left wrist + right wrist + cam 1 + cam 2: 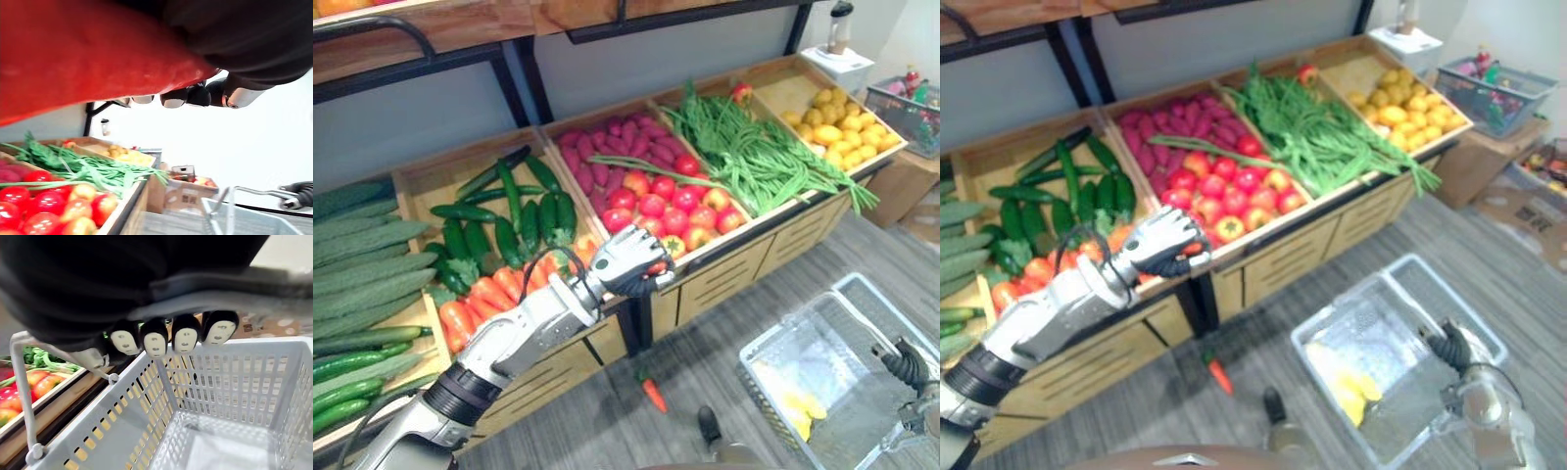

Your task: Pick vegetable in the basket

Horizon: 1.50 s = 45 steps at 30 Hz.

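Left hand (628, 262) curled round a red vegetable (88, 54), we carry it steadily toward the basket (230, 382) our right hand (1449, 345) grips.

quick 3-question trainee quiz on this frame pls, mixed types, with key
1. True or false: the left hand is shut on a red vegetable.
2. Which lies on the floor? A) cucumber B) carrot C) lemon
3. Fill in: the right hand holds the grey basket by its ____.
Key: 1 true; 2 B, the carrot; 3 handle.
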{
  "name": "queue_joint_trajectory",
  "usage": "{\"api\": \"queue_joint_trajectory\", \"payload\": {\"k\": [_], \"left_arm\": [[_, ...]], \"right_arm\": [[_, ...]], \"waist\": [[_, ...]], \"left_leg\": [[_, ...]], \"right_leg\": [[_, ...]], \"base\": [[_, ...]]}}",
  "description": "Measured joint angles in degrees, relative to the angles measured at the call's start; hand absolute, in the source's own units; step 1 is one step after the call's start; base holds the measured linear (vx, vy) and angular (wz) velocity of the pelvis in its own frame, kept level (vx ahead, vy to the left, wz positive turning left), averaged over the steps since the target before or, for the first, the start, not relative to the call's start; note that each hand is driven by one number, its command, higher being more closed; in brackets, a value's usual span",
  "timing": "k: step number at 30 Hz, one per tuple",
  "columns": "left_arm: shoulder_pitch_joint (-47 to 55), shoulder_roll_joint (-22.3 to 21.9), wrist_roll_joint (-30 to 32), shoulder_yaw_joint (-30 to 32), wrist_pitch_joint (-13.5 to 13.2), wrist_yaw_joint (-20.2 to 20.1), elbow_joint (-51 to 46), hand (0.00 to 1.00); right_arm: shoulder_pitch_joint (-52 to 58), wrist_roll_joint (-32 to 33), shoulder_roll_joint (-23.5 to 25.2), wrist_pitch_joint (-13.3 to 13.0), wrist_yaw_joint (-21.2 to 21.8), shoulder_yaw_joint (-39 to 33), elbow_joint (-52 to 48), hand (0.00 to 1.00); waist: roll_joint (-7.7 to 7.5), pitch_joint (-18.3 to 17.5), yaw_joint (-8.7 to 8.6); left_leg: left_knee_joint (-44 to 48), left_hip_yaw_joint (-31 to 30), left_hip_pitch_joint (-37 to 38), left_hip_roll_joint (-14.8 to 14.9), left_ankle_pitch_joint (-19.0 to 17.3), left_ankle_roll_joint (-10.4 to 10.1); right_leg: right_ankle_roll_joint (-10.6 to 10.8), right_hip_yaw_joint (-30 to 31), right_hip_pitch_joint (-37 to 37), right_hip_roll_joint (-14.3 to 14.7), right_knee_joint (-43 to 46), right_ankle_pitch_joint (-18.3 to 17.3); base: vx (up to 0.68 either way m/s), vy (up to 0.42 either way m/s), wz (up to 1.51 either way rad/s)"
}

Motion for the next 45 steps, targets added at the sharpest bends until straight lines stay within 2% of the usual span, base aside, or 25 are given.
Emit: {"api": "queue_joint_trajectory", "payload": {"k": [2,5,11,13,15,23,30,37,44,45], "left_arm": [[-1.8,0.0,-0.2,-3.1,-1.3,-0.7,-1.3,1.0],[-3.2,-0.7,-2.3,-6.5,-2.3,-1.1,-2.4,1.0],[-4.9,-3.7,-4.5,-13.0,-3.6,-3.0,-3.6,1.0],[-5.5,-5.1,-4.6,-14.8,-4.0,-3.3,-3.9,1.0],[-5.9,-5.9,-4.7,-16.7,-4.1,-3.5,-3.9,1.0],[-7.7,-11.6,-6.7,-23.6,-4.2,-4.9,-3.3,1.0],[-7.8,-13.9,-6.7,-25.9,-4.2,-5.1,-2.1,1.0],[-7.4,-14.1,-6.7,-26.7,-4.3,-5.2,-2.0,1.0],[-5.1,-14.5,-6.7,-26.7,-4.6,-5.3,-2.0,1.0],[-4.7,-14.5,-6.7,-26.7,-4.7,-5.5,-2.0,1.0]], "right_arm": [[-1.0,0.0,-2.5,-1.5,0.6,2.9,-1.9,1.0],[-3.3,0.0,-4.8,-2.3,1.7,6.1,-3.2,1.0],[-6.7,0.0,-8.1,-2.6,1.8,11.6,-5.5,1.0],[-7.7,0.0,-8.9,-2.6,1.8,13.3,-6.1,1.0],[-9.4,0.0,-8.9,-2.6,1.8,15.5,-7.2,1.0],[-15.4,0.0,-9.4,-3.7,2.1,23.5,-8.2,1.0],[-20.4,0.3,-9.4,-3.7,3.1,30.2,-10.1,1.0],[-29.5,0.6,-10.8,-4.8,4.3,39.8,-12.9,1.0],[-35.2,0.6,-13.4,-5.9,5.5,45.0,-16.8,1.0],[-36.6,0.6,-13.4,-6.0,5.9,46.3,-17.2,1.0]], "waist": [[0.29,-0.4,-0.05],[0.66,-0.6,-0.07],[1.93,-1.4,-0.21],[1.98,-1.5,-0.29],[2.05,-1.5,-1.23],[3.2,-1.9,-1.46],[3.69,-1.7,-1.8],[4.03,-1.1,-2.81],[3.53,0.2,-3.37],[3.5,0.2,-3.98]], "left_leg": [[0.4,1.5,1.1,0.8,-0.6,-0.6],[0.3,3.3,2.3,1.1,-0.8,-1.0],[0.0,6.6,4.5,1.4,-1.3,-1.8],[0.0,7.7,4.8,1.4,-1.5,-1.9],[0.0,8.3,5.2,1.4,-1.5,-2.0],[0.1,12.6,7.1,1.9,-2.0,-2.6],[0.2,16.2,9.3,2.2,-2.5,-3.4],[1.1,23.2,12.1,2.6,-3.1,-4.4],[2.2,29.9,14.6,2.9,-3.6,-5.3],[2.3,30.7,14.8,3.0,-3.6,-5.3]], "right_leg": [[0.0,1.2,0.1,1.1,0.5,0.0],[0.0,2.9,0.1,1.9,0.7,0.0],[0.0,5.8,0.1,3.2,0.9,0.0],[0.0,6.6,0.0,3.5,1.0,0.0],[0.0,7.0,0.0,3.7,1.1,0.0],[0.1,10.6,-1.0,5.5,1.9,0.2],[0.3,14.0,-1.0,7.3,2.2,0.3],[0.5,20.0,-2.8,10.9,4.0,0.5],[0.5,25.6,-3.9,14.5,5.0,0.4],[0.6,26.2,-4.2,15.0,5.3,0.5]], "base": [[0.01,-0.027,-0.34],[0.01,-0.015,-0.33],[0.0,-0.003,-0.27],[-0.02,0.0,-0.21],[-0.02,0.005,-0.19],[0.0,0.004,-0.24],[0.0,0.004,-0.29],[0.02,0.023,-0.49],[0.02,-0.009,-0.5],[0.03,-0.036,-0.38]]}}
